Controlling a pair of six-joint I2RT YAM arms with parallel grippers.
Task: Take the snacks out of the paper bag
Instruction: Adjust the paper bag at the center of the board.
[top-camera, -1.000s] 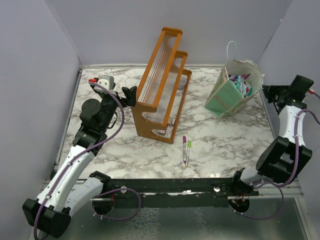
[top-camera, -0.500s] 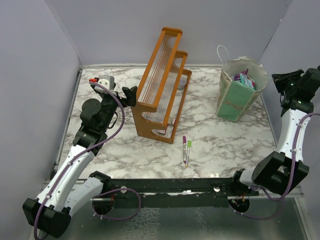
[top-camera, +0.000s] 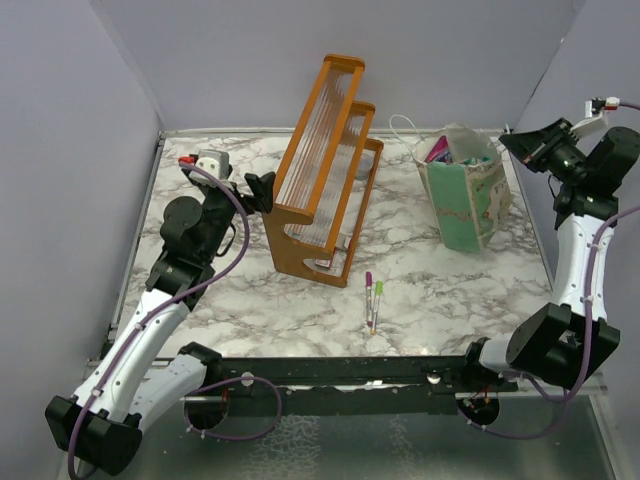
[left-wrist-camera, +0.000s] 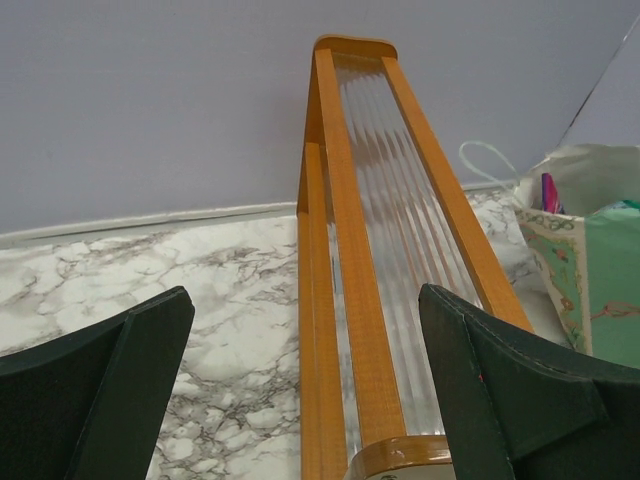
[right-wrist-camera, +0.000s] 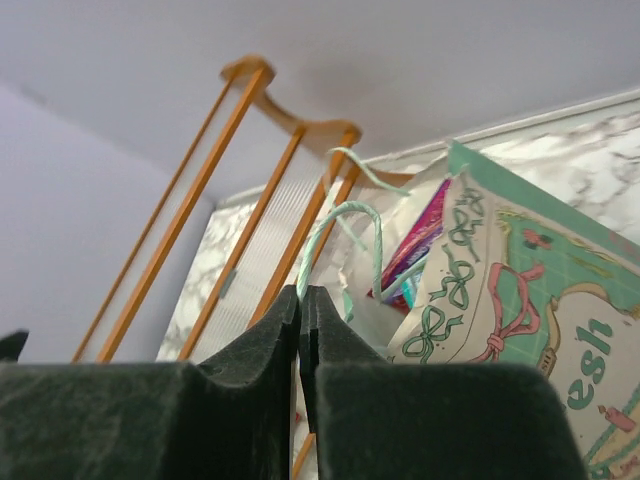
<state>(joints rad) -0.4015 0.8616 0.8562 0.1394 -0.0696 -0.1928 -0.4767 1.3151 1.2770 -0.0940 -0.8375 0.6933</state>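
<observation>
Our right tool (right-wrist-camera: 300, 296) has its two fingers pressed tight together. A pale cord handle (right-wrist-camera: 352, 212) loops up out of the seam between them, so it looks to be pinching that cord. The tool is raised at the far right of the scene, just beside the upper right rim of the paper bag (top-camera: 465, 205).

The bag stands upright with its mouth open on the far right part of the tabletop (top-camera: 450, 290). We see its printed face in the right wrist view. Its second handle (top-camera: 400, 124) arcs out from the far left rim. The snacks (top-camera: 452, 152) are all inside the bag, with a magenta packet and some teal foil showing at the mouth.

Left of the bag and clear of it stands the orange slatted rack (top-camera: 320, 170). Our left tool (top-camera: 264, 192) sits at the rack's left end with its fingers spread wide, holding nothing and pointing along the slats.

Near the middle of the tabletop, two marker pens (top-camera: 373, 295), one purple and one green, lie side by side.
</observation>
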